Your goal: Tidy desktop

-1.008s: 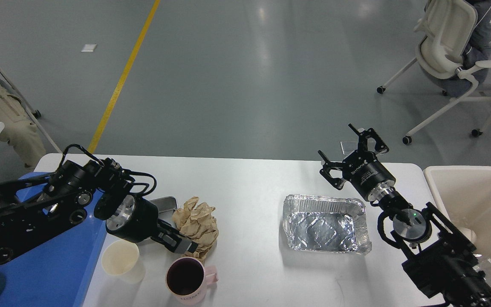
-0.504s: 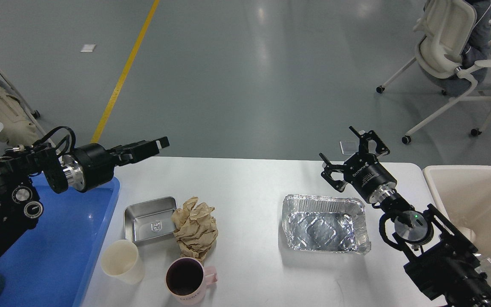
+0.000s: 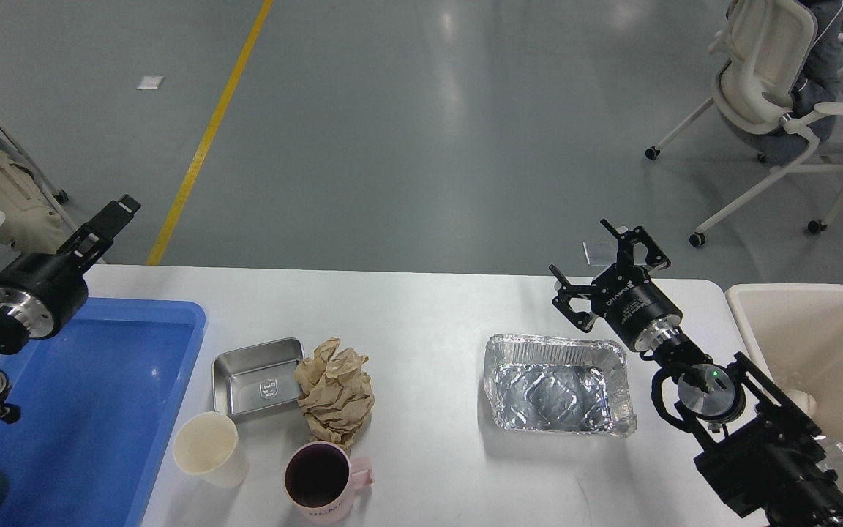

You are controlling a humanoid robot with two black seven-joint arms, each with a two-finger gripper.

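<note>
Clearing the desk (image 3: 429, 307) carries several risks. The right gripper (image 3: 607, 277), fingers spread and empty, hovers at the far rim of the foil tray (image 3: 555, 383); a hard pinch would crumple the thin wall. The left gripper (image 3: 110, 221) is raised over the blue tray (image 3: 173, 322); whether its fingers are spread or pressed together, I cannot tell. Reaching for the crumpled paper (image 3: 335, 388) could tip the mug (image 3: 320, 481) or paper cup (image 3: 209, 446).
</note>
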